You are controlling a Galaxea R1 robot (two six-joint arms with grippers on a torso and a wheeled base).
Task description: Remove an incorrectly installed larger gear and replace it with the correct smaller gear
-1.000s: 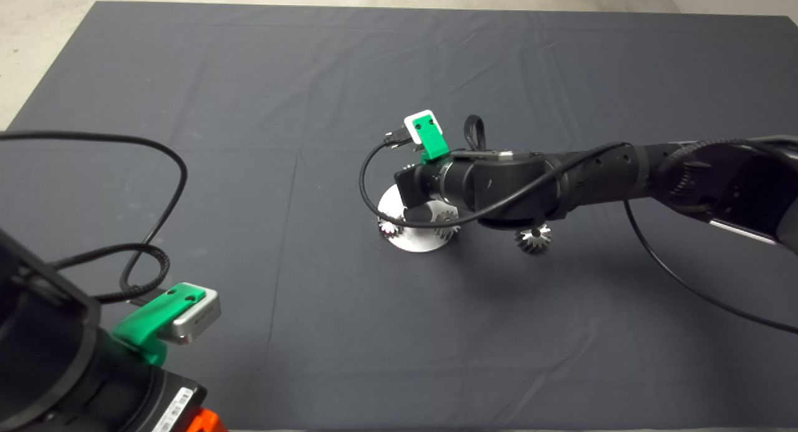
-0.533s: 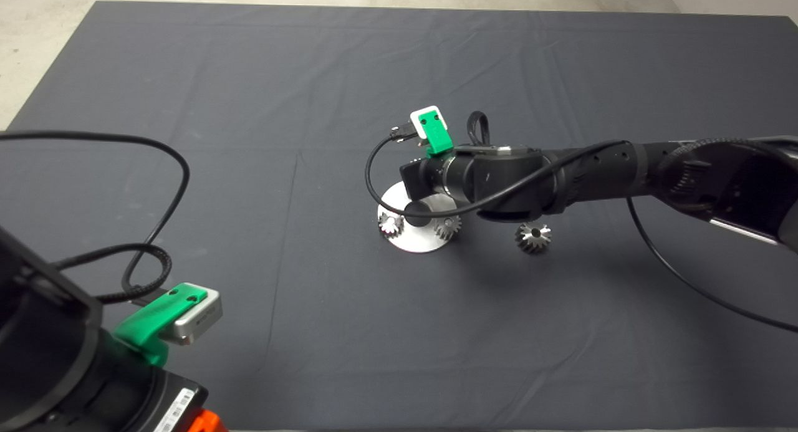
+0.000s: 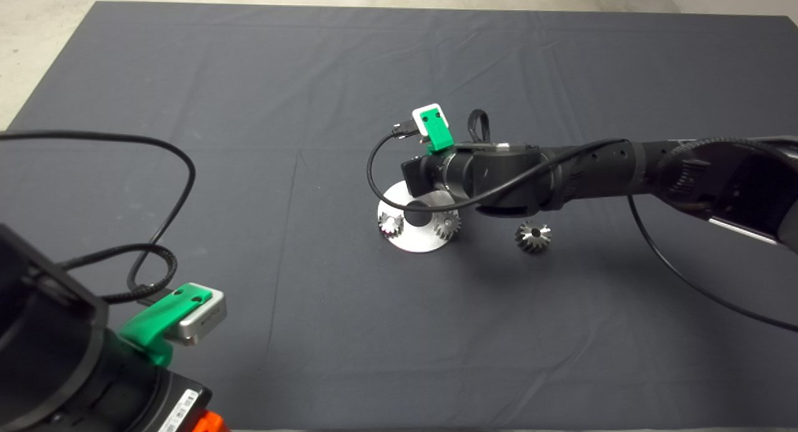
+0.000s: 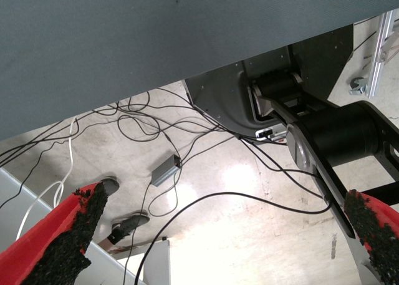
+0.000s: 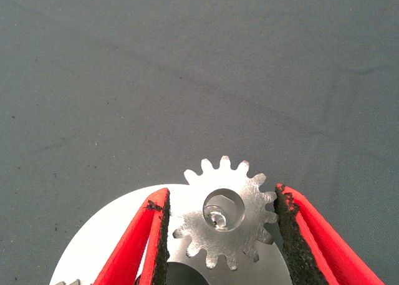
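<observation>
Right claw (image 5: 221, 199) is closed on the smaller gear (image 5: 225, 219), held over the plate (image 3: 424, 242) mid-frame. Larger gear (image 3: 533, 237) lies right of it on the counter (image 3: 312, 326). Swap isn't done yet; left claw (image 4: 230, 201) waits open, lower left.

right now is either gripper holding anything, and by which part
A gear is held. The right gripper has its jaws closed on a short-toothed gear above the silver disc, gripping it by its teeth. The left gripper is open, empty.
</observation>
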